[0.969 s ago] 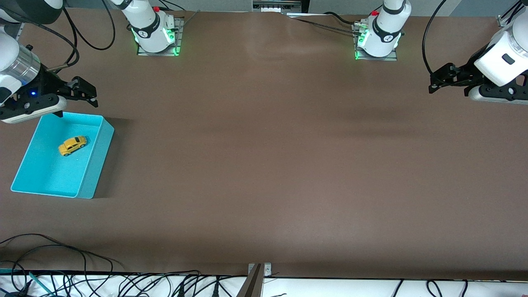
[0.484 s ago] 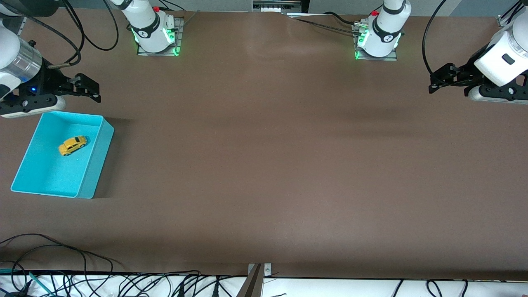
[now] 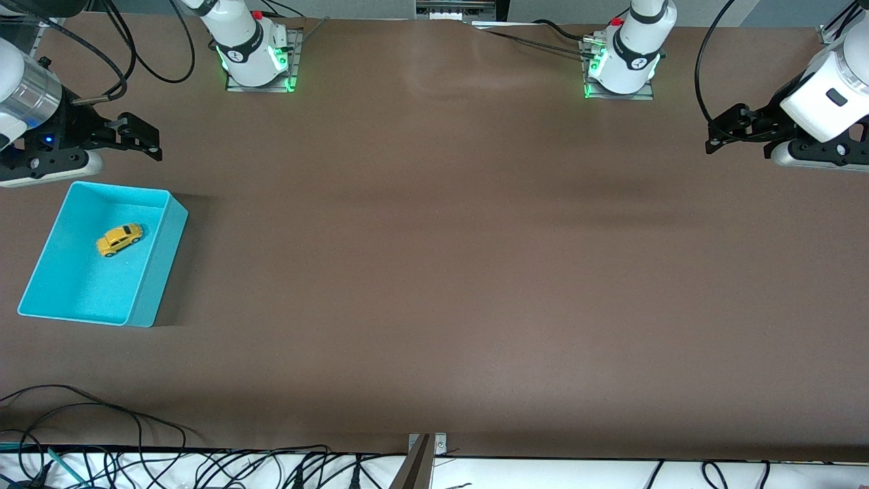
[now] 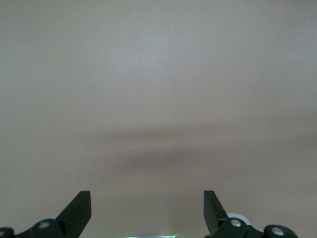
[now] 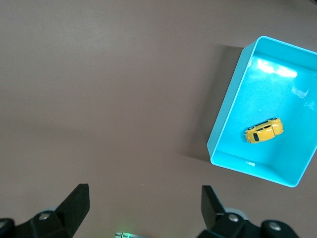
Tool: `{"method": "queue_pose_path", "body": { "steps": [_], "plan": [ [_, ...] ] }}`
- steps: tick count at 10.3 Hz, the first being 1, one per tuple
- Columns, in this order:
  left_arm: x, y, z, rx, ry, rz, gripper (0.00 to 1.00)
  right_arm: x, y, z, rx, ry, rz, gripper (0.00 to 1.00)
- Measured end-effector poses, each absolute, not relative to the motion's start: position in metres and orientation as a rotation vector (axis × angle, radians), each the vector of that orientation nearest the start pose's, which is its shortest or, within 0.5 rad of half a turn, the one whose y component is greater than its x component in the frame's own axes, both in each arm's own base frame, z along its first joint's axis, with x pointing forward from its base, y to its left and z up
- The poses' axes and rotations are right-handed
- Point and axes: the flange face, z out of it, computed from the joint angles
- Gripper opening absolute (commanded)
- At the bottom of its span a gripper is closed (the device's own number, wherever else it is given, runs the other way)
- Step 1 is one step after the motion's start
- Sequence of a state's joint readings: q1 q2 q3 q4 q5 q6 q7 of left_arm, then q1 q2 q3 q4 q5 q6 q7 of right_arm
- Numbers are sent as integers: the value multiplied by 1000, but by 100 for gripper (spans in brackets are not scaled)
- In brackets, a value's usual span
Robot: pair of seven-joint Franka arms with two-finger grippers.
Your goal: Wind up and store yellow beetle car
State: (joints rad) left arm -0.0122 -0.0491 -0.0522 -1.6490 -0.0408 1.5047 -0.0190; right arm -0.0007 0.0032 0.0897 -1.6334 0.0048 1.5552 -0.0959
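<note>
The yellow beetle car (image 3: 119, 239) rests on its wheels inside the teal bin (image 3: 151, 282) at the right arm's end of the table. It also shows in the right wrist view (image 5: 264, 130), inside the bin (image 5: 225, 124). My right gripper (image 3: 139, 138) is open and empty, raised over bare table just past the bin's edge toward the robots' bases; its fingertips (image 5: 79, 201) stand wide apart. My left gripper (image 3: 725, 132) is open and empty, held up over the left arm's end of the table, waiting; its fingertips (image 4: 81, 206) show over bare brown table.
The brown table (image 3: 434, 272) stretches between the arms. The two arm bases (image 3: 254, 61) (image 3: 621, 64) stand along the table's edge by the robots. Cables (image 3: 136, 441) lie along the table edge nearest the front camera.
My right gripper has drawn back from over the bin's edge toward the robots' bases. The car, the bin and the left arm have not moved.
</note>
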Motion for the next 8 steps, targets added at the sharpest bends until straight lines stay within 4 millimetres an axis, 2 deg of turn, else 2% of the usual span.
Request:
{"method": "queue_pose_path", "body": {
  "steps": [8],
  "plan": [
    [529, -39, 609, -3171, 73, 154, 100, 548, 53, 595, -3119, -299, 132, 100]
  ]
}}
